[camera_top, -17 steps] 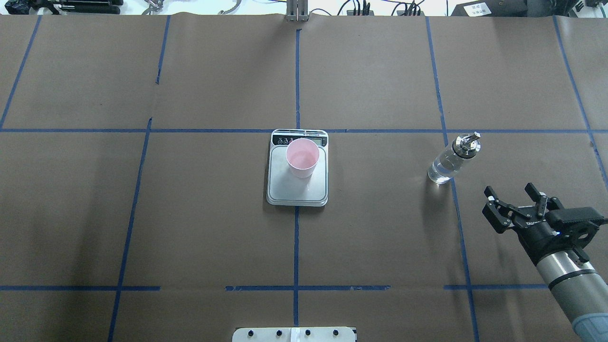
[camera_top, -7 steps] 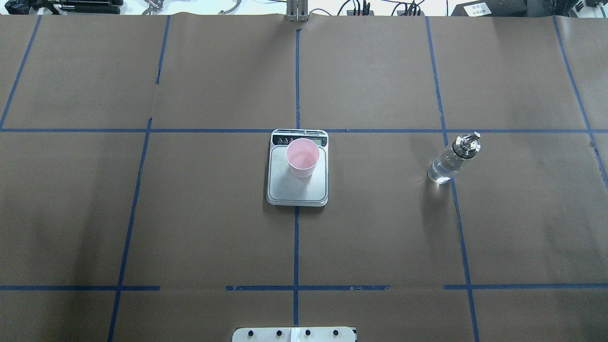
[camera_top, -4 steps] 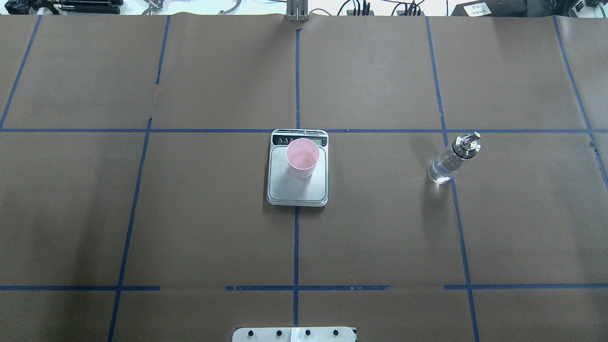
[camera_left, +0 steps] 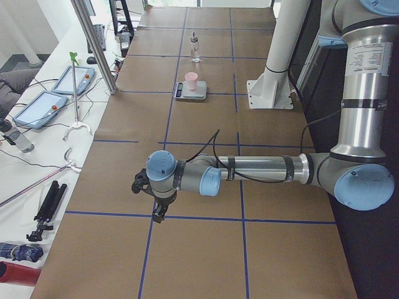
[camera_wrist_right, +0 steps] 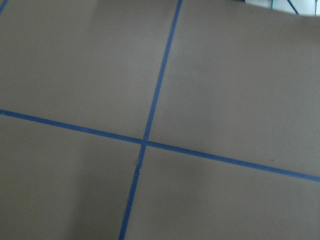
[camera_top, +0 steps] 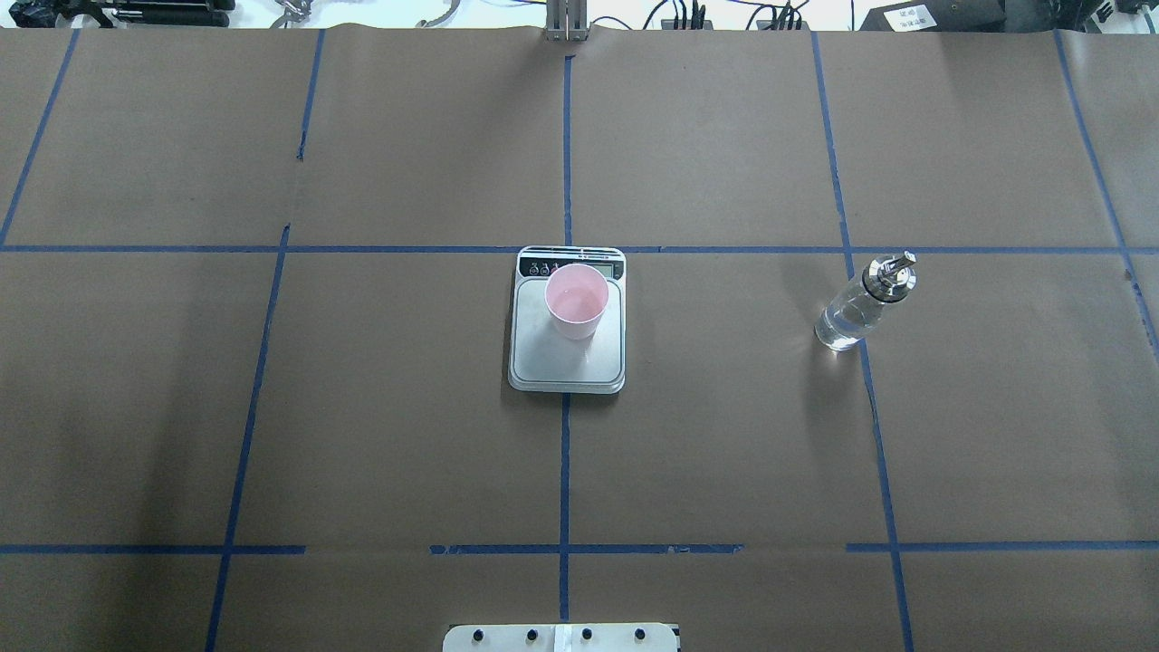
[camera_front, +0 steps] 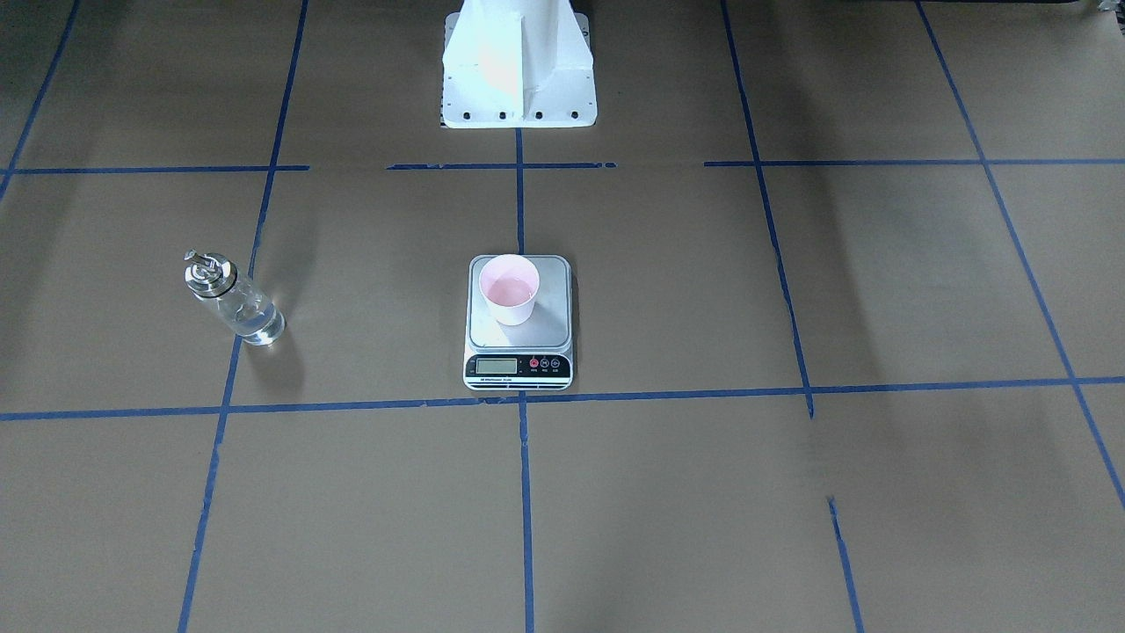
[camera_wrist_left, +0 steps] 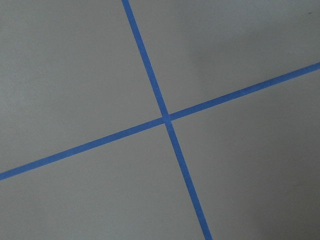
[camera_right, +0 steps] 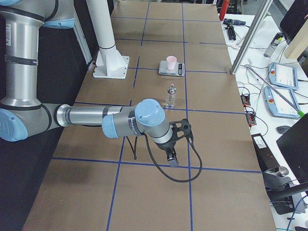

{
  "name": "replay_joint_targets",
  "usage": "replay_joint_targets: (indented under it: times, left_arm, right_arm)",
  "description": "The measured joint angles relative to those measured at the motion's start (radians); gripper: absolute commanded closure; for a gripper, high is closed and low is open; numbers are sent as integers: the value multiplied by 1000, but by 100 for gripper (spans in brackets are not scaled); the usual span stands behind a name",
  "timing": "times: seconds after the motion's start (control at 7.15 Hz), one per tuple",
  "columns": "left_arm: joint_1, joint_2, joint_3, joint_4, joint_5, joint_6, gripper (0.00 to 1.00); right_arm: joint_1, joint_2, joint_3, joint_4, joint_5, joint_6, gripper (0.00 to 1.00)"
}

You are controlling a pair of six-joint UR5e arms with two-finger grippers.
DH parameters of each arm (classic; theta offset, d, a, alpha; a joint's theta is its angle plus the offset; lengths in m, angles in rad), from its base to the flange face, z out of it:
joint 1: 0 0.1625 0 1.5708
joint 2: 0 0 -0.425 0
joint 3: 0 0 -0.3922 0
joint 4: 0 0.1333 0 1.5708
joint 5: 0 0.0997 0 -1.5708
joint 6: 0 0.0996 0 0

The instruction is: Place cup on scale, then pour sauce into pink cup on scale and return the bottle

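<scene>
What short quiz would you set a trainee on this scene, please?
1. True or false: the pale pink paper cup stands on the flat silver-platform digital scale.
2. The clear glass bottle with a metal pour-spout cap is: A) lying on its side; B) standing upright on the brown-paper-covered table, apart from the scale; C) held tilted over the cup.
3. Fill in: seen from the robot, the bottle stands on the scale's ____ side.
Key: 1 true; 2 B; 3 right.
</scene>
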Motion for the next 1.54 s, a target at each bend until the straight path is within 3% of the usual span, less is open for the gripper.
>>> replay_joint_targets:
  times: [0.28,0.56,0.98,1.54]
  left_arm:
    - [0,7,3,0,0,3,0]
    - [0,13,4,2,0,4,0]
    - [0,10,5,5,0,4,0]
    - [0,6,4,1,-1,2,0]
  right_arm:
    - [-12,-39,-127,-2,45,-26,0]
    - [-168,-48,-164,46,26,-34,0]
    - [-281,52,-132,-23,-11,-27,0]
    - [-211,38,-66,-111,-73,-229,0]
